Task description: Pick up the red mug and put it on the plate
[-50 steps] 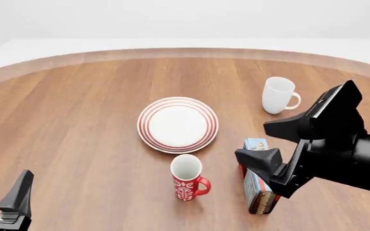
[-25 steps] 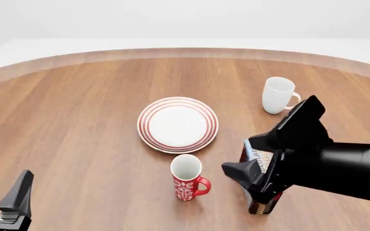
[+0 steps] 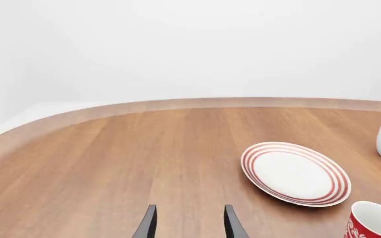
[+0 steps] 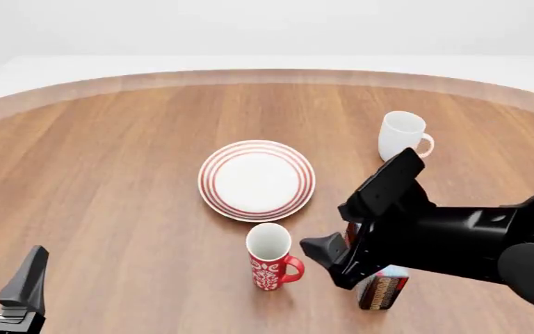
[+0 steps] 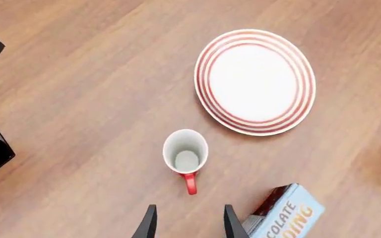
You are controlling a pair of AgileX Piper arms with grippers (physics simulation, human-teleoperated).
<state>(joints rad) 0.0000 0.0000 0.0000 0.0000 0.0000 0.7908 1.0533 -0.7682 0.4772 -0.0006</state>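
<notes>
The red mug (image 4: 269,259) stands upright on the table just in front of the plate (image 4: 208,182), handle toward the right. My right gripper (image 4: 327,227) hovers open just to the mug's right, with nothing between its fingers. The right wrist view looks down into the red mug (image 5: 185,152), whose handle points at the open right gripper (image 5: 189,221), with the plate (image 5: 203,82) beyond it. My left gripper (image 4: 3,277) rests open at the near left corner, far from both. In the left wrist view the left gripper (image 3: 189,219) is open; the plate (image 3: 252,154) and red mug (image 3: 374,224) lie off to one side.
A plain white mug (image 4: 402,137) stands at the back right. A chocolate box (image 4: 382,290) lies on the table under my right arm, close to the red mug's right. The table's curved far edge (image 4: 267,72) runs along the back.
My right arm has swung left and down toward the red mug, now covering most of the box. The mug, the plate and my left arm have not moved.
</notes>
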